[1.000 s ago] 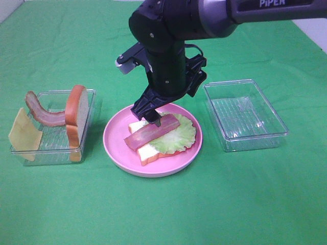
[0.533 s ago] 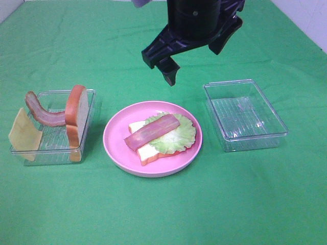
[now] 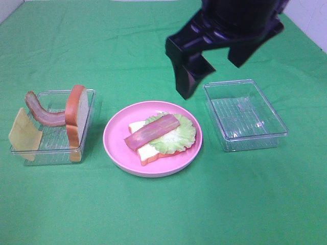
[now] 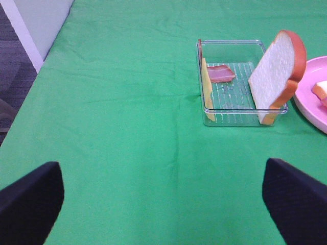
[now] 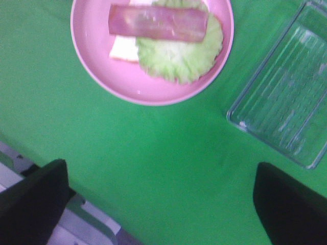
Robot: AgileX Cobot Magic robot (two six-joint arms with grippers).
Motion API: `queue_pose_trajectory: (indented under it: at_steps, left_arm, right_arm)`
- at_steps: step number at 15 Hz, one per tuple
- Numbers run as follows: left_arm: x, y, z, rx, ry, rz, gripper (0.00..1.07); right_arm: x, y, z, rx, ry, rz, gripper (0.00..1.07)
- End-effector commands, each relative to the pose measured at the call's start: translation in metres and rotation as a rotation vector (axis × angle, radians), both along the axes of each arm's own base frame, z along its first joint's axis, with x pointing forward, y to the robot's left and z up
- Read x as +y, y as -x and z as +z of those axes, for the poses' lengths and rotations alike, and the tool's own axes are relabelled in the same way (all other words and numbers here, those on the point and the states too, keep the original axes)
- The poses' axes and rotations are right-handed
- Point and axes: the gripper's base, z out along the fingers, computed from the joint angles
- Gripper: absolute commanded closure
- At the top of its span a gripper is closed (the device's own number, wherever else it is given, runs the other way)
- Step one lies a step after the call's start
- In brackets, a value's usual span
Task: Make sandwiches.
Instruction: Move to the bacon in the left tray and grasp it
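The sandwich stack lies on a round pink plate (image 3: 115,148): a bread slice (image 3: 148,152), green lettuce (image 3: 176,137) and a bacon strip (image 3: 152,130) on top. It also shows in the right wrist view: bacon (image 5: 158,23), lettuce (image 5: 179,56). A clear tray (image 3: 51,153) on the left holds an upright bread slice (image 3: 75,115), a second bacon strip (image 3: 43,116) and a yellow cheese square (image 3: 24,135). My right gripper (image 3: 214,76) is open and empty, high above the plate's far right side. My left gripper (image 4: 163,204) is open and empty over bare cloth, short of the left tray (image 4: 232,109).
An empty clear tray (image 3: 255,143) stands right of the plate and also shows in the right wrist view (image 5: 286,102). Green cloth covers the table. The table's left edge and floor show in the left wrist view (image 4: 30,46).
My right gripper has let go of the bacon strip on the lettuce and risen up and to the right, away from the plate. The food has not moved.
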Motion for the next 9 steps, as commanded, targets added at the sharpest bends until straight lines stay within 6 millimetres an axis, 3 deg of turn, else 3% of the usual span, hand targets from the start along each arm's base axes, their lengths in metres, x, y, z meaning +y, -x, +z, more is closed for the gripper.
queue_pose_trajectory:
  at_steps: [1,4,5,9]
  left_arm:
    - [0.000,0.000,0.000,-0.003,0.004,-0.002,0.06]
    - [0.000,0.000,0.000,-0.003,0.004,-0.002,0.06]
    - [0.000,0.000,0.000,-0.003,0.004,-0.002,0.06]
    - [0.000,0.000,0.000,-0.003,0.004,-0.002,0.06]
  right_arm:
    - [-0.036,0.039,-0.023,0.155,0.128,-0.021,0.13]
    - [-0.071,0.075,-0.056,0.222,0.197,-0.057,0.13]
    - [-0.093,0.097,-0.071,0.236,0.199,-0.106,0.13]
    - [-0.121,0.125,-0.076,0.188,0.153,-0.158,0.13]
